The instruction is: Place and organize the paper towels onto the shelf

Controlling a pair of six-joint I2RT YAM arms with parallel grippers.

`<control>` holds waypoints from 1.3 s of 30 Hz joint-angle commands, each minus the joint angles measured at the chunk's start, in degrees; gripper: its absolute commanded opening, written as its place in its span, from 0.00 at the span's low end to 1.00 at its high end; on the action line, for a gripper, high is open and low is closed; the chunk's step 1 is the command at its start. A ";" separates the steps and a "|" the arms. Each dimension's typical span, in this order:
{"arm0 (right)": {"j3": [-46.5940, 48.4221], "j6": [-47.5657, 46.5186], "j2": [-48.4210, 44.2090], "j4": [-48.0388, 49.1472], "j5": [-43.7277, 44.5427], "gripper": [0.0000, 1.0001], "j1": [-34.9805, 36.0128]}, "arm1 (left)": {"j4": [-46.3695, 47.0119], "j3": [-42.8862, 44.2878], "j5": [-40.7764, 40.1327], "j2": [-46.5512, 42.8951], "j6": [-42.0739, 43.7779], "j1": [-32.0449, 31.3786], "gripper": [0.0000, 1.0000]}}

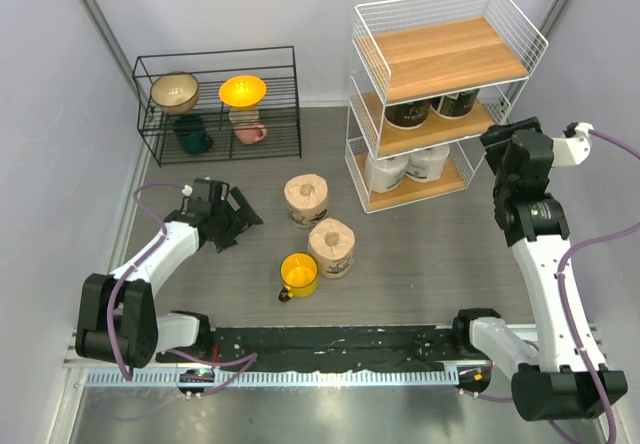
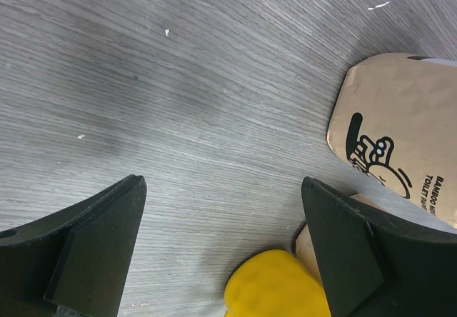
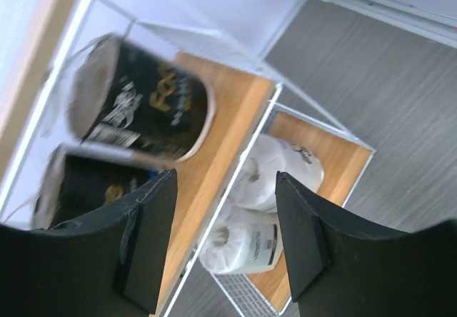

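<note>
The left fingers are spread wide and hold nothing. They hang low over the desk and point toward 3 o'clock, where the two tan paper towels stand. That looks like getting ready to grab one. A yellow mug sits just beside the nearer tan roll, at its 8 o'clock, so it could get bumped.

The shelf is at 1 o'clock on the desk. Two dark-wrapped rolls stand on its middle board. Two white rolls stand on the bottom board, side by side to save room.

The right fingers are partly spread by the shelf's right side. They look empty, though that picture is blurry.
</note>
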 commanded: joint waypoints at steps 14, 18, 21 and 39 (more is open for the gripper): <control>1.87 4.17 7.32 4.43 -37.54 0.63 -28.38 | 1.78 0.55 1.93 -0.35 0.61 -0.24 0.96; 0.28 1.28 4.79 0.06 -39.69 0.65 -23.66 | 1.96 0.72 2.10 0.00 0.70 -0.24 0.96; -1.22 0.13 0.30 -3.10 -31.18 0.68 -15.22 | 2.05 0.81 2.19 0.00 0.52 -0.24 0.96; -10.36 15.50 11.16 -7.35 -0.38 0.76 45.27 | 1.17 1.07 0.96 -0.35 0.87 -0.33 0.96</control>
